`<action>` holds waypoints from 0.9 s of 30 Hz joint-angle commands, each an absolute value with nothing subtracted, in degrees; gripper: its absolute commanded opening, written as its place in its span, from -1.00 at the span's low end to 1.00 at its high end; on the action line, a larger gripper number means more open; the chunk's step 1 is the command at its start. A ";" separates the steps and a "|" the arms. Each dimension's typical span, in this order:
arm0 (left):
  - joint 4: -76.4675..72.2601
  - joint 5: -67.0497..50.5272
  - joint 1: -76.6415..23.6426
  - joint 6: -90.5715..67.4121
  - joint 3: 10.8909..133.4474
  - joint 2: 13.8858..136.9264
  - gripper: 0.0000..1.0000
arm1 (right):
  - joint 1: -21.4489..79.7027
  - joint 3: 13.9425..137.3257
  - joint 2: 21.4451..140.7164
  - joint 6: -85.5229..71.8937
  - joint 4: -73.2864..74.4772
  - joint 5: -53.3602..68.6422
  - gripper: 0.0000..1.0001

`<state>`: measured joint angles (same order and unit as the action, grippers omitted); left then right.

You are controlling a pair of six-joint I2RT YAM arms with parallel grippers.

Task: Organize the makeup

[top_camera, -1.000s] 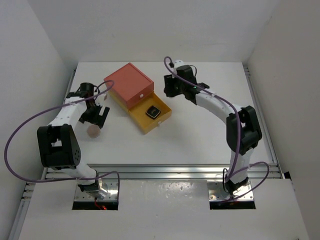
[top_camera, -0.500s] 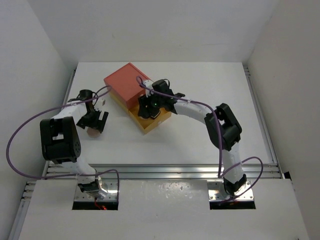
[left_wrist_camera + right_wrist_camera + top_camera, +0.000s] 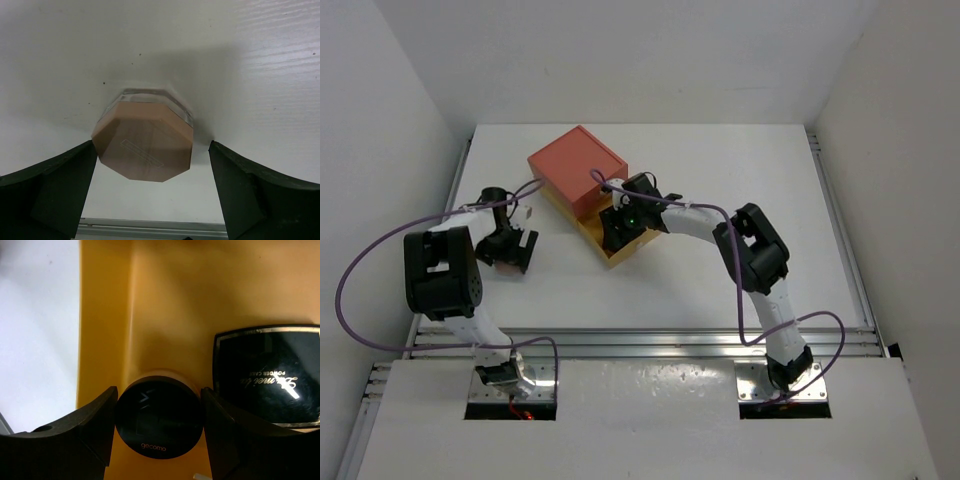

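Note:
A peach many-sided puff case [image 3: 142, 150] with a clear base lies on the white table between the fingers of my left gripper [image 3: 151, 147], which is open around it. In the top view my left gripper [image 3: 510, 250] covers the puff. My right gripper [image 3: 159, 392] is shut on a black round compact [image 3: 159, 422] marked "gecomo", down inside the yellow drawer [image 3: 165, 300]. A dark square case [image 3: 267, 375] lies in the drawer just to its right. In the top view my right gripper [image 3: 620, 228] is over the open drawer [image 3: 616, 253]. No tubes are in view.
The coral-red drawer box [image 3: 575, 165] stands at the back centre-left, its yellow drawer pulled out toward the front right. White walls close the table on three sides. A metal rail [image 3: 640, 340] runs along the near edge.
My right arm swung from the back of the table left and forward into the yellow drawer. My left gripper shifted slightly toward the near side and now covers the puff.

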<state>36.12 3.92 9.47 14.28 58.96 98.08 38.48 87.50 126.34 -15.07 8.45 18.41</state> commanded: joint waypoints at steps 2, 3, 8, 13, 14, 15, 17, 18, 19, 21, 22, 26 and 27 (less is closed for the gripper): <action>34.80 2.72 10.11 13.97 58.27 99.22 0.98 | 38.32 90.79 125.59 -14.24 7.82 18.98 0.02; 34.80 2.72 10.11 13.97 58.27 99.84 0.98 | 38.41 90.88 125.51 -14.06 7.65 18.98 0.05; 33.66 2.20 10.11 13.97 58.88 100.99 0.96 | 38.41 91.76 125.07 -13.36 8.08 18.98 0.37; 33.66 1.67 10.11 13.97 59.50 102.22 0.94 | 38.41 92.37 124.02 -13.01 7.48 18.98 0.50; 33.66 1.67 10.11 13.97 59.50 102.22 0.94 | 38.23 92.29 123.75 -12.92 7.30 18.98 0.55; 33.66 1.67 10.11 13.97 60.02 102.22 0.94 | 38.41 92.46 123.31 -12.92 7.29 18.98 0.61; 33.66 1.67 10.11 13.97 60.03 102.22 0.88 | 38.31 92.90 123.05 -12.57 6.77 18.98 0.61; 33.66 1.15 10.11 13.97 60.03 102.22 0.85 | 38.41 92.81 122.79 -12.48 7.03 18.98 0.61; 33.66 1.14 10.11 13.97 60.03 102.22 0.82 | 38.32 92.81 122.61 -12.39 6.94 18.90 0.61; 33.66 1.14 10.11 13.97 60.03 102.22 0.70 | 38.23 92.73 121.91 -12.48 6.77 18.72 0.61; 33.66 0.62 10.11 13.97 60.03 102.74 0.66 | 38.23 92.64 121.64 -12.22 6.42 18.63 0.61; 33.66 0.09 10.11 13.97 60.03 103.27 0.33 | 38.14 92.29 119.89 -11.78 5.89 18.11 0.61; 34.18 0.09 10.11 14.50 60.03 103.27 0.15 | 38.06 92.02 119.62 -11.86 5.54 18.02 0.61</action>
<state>36.80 0.34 9.47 14.13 59.99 100.77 38.17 90.30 124.36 -13.02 9.04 18.17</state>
